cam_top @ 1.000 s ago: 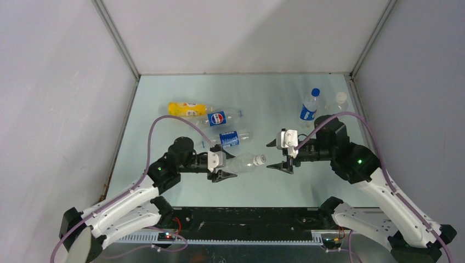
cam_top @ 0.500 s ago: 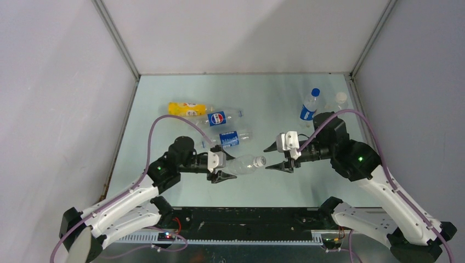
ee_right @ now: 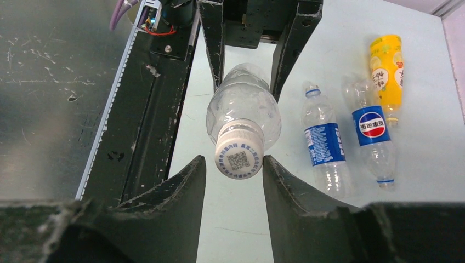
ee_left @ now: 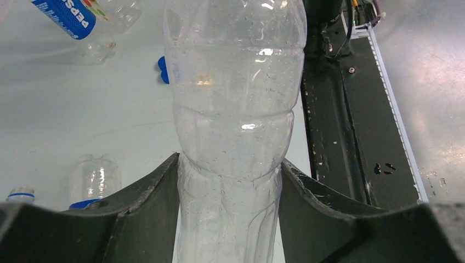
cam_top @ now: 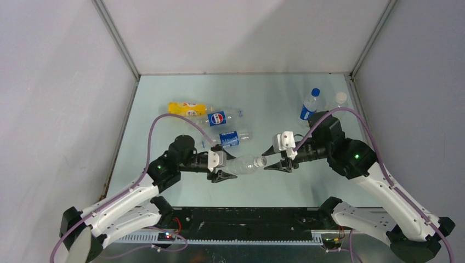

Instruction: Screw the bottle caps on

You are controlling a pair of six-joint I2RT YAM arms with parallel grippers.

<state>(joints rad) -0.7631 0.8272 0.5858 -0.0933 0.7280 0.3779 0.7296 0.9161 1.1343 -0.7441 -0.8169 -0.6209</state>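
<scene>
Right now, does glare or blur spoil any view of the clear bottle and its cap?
Top external: even light, soft shadows, clear bottle small but distinct. Left wrist: small glints on the bottle, pincer fingers soft at the bottom edge. Right wrist: white cap sharp, its printed code visible, near fingers slightly blurred.

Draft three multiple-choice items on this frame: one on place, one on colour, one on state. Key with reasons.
1. The blue-capped bottle stands: A) far left B) far right C) between the grippers.
2. The cap on the held clear bottle is: A) blue B) yellow C) white.
3. The left gripper is: A) shut on the clear bottle B) open, empty C) shut on a cap.
Key: B, upright at the top view's far right; C, white in the right wrist view; A, its fingers clamp the bottle's body.
</scene>
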